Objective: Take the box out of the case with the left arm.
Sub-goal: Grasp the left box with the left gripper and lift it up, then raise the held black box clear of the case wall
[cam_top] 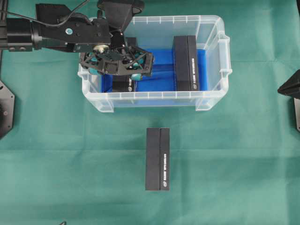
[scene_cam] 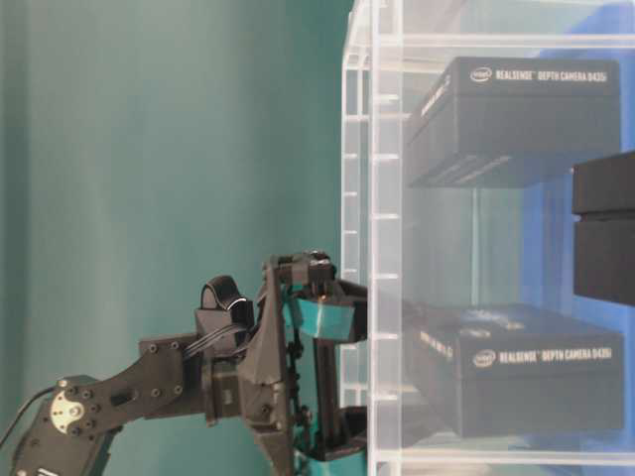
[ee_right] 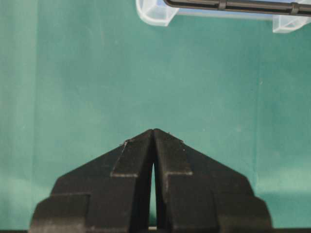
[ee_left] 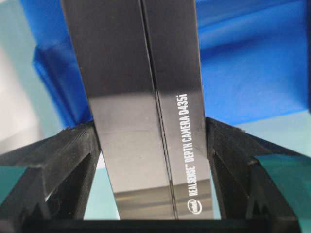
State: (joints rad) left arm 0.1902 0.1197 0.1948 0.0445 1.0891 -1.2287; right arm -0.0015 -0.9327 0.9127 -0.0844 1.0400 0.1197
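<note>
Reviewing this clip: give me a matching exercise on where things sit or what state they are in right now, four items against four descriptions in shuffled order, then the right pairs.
Column 1
1. left tool
2. right tool
3. box on the right in the case
4. box outside the case

Column 2
A. lies on the green cloth in front of the case
B. shut on nothing, above bare cloth
C. rests on the blue lining, untouched
D. closed on the box at the case's left end

Pairs: 1-D, 2-B, 3-C, 4-A
</note>
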